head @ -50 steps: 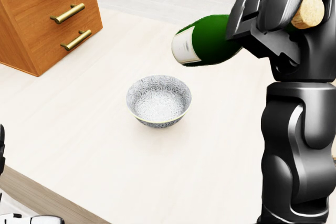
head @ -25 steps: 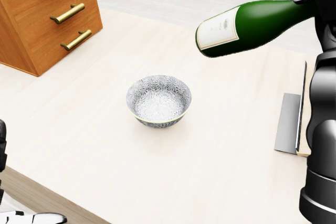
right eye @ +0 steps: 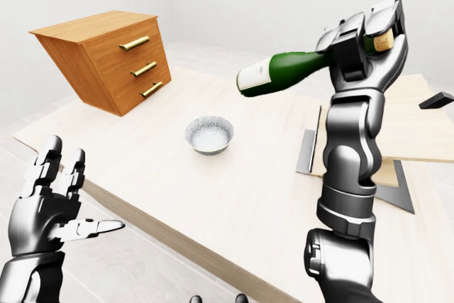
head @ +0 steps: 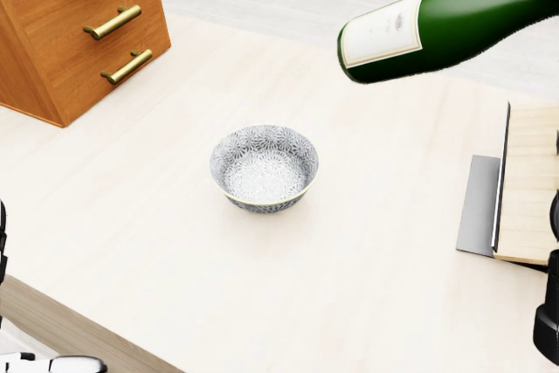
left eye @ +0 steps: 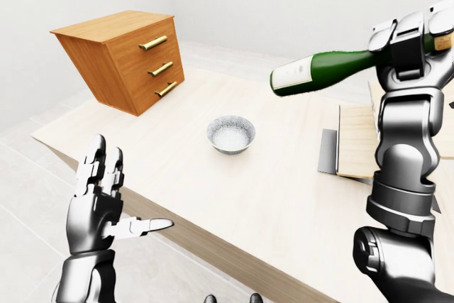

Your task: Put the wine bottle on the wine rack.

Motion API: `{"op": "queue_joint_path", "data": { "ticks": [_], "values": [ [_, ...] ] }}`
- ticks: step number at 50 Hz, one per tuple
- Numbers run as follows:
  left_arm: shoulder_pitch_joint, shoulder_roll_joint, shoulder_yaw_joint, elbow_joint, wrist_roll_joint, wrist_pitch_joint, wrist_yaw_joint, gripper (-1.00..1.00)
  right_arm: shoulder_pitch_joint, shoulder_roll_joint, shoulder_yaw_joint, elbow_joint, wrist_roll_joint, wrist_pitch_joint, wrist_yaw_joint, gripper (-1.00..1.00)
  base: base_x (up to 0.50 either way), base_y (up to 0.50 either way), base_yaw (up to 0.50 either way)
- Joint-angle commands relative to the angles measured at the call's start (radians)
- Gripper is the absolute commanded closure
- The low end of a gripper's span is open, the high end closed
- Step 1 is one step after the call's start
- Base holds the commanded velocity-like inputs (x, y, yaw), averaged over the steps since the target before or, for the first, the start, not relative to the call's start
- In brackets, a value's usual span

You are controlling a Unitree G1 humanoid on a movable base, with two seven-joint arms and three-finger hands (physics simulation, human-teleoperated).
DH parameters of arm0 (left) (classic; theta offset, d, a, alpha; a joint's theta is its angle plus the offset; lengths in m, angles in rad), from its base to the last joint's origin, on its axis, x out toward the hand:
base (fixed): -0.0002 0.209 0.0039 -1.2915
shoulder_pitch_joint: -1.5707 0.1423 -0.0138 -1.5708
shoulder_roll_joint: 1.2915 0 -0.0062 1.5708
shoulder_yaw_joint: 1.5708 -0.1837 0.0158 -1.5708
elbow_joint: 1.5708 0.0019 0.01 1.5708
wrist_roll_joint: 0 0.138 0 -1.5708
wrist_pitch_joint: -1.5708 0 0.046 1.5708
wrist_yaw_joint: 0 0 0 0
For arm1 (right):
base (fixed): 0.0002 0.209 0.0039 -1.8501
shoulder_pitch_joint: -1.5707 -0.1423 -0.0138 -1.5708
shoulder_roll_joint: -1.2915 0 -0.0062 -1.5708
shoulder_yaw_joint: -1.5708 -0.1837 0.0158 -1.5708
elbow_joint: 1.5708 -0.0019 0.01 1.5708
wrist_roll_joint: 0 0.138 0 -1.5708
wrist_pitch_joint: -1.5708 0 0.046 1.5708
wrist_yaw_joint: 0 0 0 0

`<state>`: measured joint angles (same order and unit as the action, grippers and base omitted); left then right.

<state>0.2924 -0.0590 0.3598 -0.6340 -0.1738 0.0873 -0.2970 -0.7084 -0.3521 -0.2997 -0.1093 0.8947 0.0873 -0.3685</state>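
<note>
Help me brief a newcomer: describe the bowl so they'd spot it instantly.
On the pale wooden table, look to the right of the wooden drawer chest. The bowl sits alone mid-table: small, round, grey-white patterned, the only dish there.

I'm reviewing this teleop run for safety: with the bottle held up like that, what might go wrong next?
1. The right robot hand grips the wine bottle only at its corked neck, held nearly sideways; the heavy body could slip or swing down.
2. If dropped, it would likely land on the table, perhaps near the bowl.
3. The left robot hand hangs open, off the table's edge, too far to help.
</note>
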Motion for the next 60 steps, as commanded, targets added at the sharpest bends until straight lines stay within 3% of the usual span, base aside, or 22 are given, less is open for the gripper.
{"op": "queue_joint_path", "data": {
  "ticks": [1, 15, 23, 43, 52, 60],
  "values": [
    [-0.002, 0.004, 0.033, -0.016, -0.032, 0.0, -0.01, -1.0, -0.042, -0.103, -0.074, 0.071, 0.179, 0.0, 0.002, 1.0, 0.0, 0.0, 0.0],
    [-0.013, 0.005, 0.064, -0.042, -0.042, 0.0, -0.011, -1.0, -0.085, -0.299, -0.11, 0.299, 0.349, 0.0, 0.073, 1.0, 0.0, 0.0, 0.0],
    [-0.016, 0.004, 0.071, -0.057, -0.033, 0.0, -0.007, -1.0, -0.118, -0.407, -0.068, 0.446, 0.282, 0.0, 0.182, 1.0, 0.0, 0.0, 0.0],
    [-0.016, -0.009, 0.088, -0.112, -0.038, 0.0, -0.012, -1.0, -0.209, -0.561, -0.101, 0.724, 0.199, 0.0, 0.343, 1.0, 0.0, 0.0, 0.0],
    [-0.046, 0.01, 0.097, -0.145, -0.048, 0.0, 0.008, -1.0, -0.176, -0.616, -0.142, 0.806, 0.201, 0.0, 0.379, 1.0, 0.0, 0.0, 0.0],
    [-0.05, 0.012, 0.086, -0.184, -0.04, 0.0, 0.019, -1.0, -0.103, -0.652, -0.178, 0.756, 0.233, 0.0, 0.37, 1.0, 0.0, 0.0, 0.0]
  ]
}}
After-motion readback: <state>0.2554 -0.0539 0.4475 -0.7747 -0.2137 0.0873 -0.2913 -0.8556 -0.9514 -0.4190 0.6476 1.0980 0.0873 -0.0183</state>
